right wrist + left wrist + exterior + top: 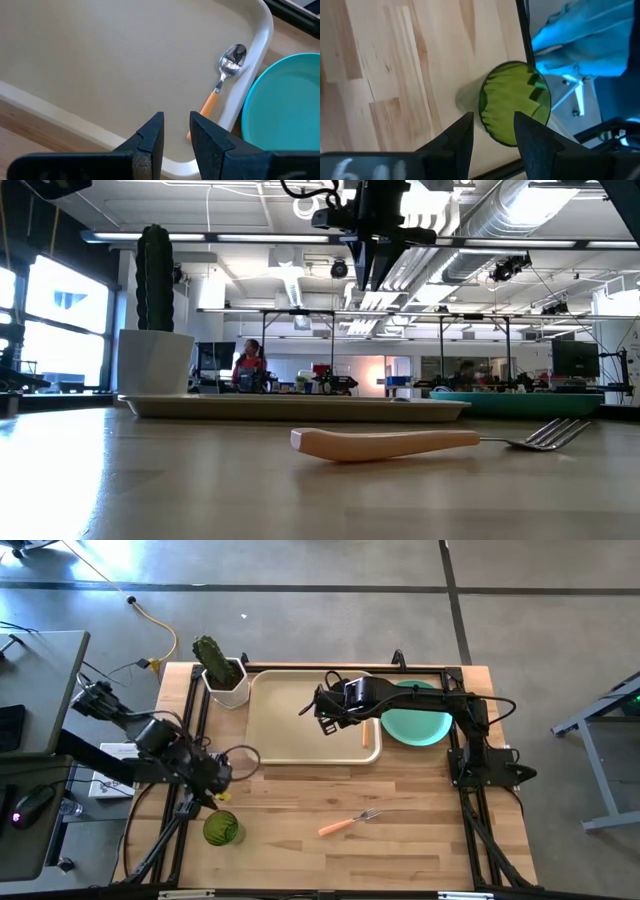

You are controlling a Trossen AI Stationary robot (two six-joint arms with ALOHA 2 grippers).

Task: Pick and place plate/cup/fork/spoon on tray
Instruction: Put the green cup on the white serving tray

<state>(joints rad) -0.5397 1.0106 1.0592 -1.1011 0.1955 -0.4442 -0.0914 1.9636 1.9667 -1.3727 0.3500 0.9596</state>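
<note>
The beige tray (300, 725) lies at the table's far middle. The orange-handled spoon (366, 732) lies inside it by its right rim, also in the right wrist view (222, 82). The teal plate (420, 722) rests on the table just right of the tray, partly under my right arm. The fork (350, 822) lies on the bare wood near the front, tines to the right (420, 442). The green cup (222, 829) stands near the front left. My left gripper (492, 135) hovers open over the cup (515, 102). My right gripper (176, 132) is open by a narrow gap and empty above the tray.
A white square pot with a dark cactus (222, 675) stands at the tray's far left corner. A desk with gear (30, 740) stands beyond the table's left edge. Bare wood (420, 830) lies around the fork.
</note>
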